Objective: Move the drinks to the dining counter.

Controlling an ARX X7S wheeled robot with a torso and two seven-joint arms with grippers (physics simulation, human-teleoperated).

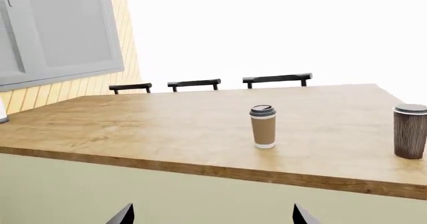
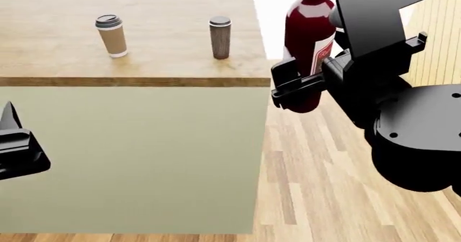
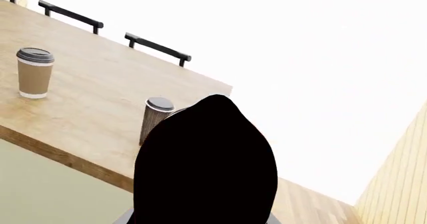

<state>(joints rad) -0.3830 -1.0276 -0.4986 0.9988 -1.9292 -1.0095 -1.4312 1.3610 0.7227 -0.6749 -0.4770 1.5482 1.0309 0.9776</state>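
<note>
Biggest thing in front of you is the dining table, a light wood-plank top over plain pale green sides, filling most of the head view, with wood-plank floor running along its right side. Your right arm is up past the table's right corner, and the right claw is clamped around the lower body of the wine bottle, dark red with a white label, held upright in the air just off the table's right edge, not over the top. In the right wrist view the bottle is just a big black shape blocking the lower middle of the frame. Your left claw sits low at the left in front of the green side panel; the left wrist view only catches two dark fingertips spread apart with nothing between them, so it's released. Three black chair backs peek over the far edge of the table. On the top, the ribbed grey-brown cup stands upright near the right end, and the tan paper coffee cup with its black lid stands upright to its left, well apart from it.
</note>
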